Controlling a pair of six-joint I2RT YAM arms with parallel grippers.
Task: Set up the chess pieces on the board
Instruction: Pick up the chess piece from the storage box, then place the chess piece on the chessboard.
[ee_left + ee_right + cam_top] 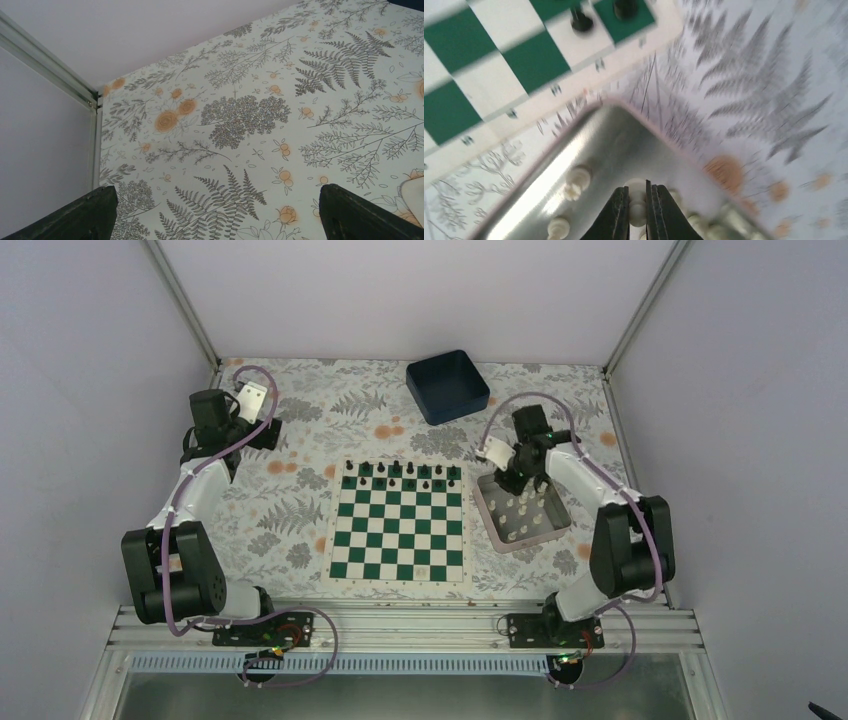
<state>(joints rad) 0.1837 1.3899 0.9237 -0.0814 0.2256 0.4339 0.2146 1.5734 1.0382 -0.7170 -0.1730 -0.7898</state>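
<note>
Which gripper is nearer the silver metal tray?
Right. The right gripper is over the silver metal tray, gripping a white chess piece; the left gripper hovers far left, beyond the green-and-white chessboard.

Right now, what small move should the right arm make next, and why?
Probably lift straight up. The right gripper looks shut on a white chess piece in the metal tray, with other white pieces close beside it, and the board holds no pieces on its near rows yet.

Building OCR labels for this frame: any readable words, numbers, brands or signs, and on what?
No text can be read in any view.
board: small dark marks along the cream border, blurred in the right wrist view, too small from the top.
tray, bin: no lettering visible.
</note>
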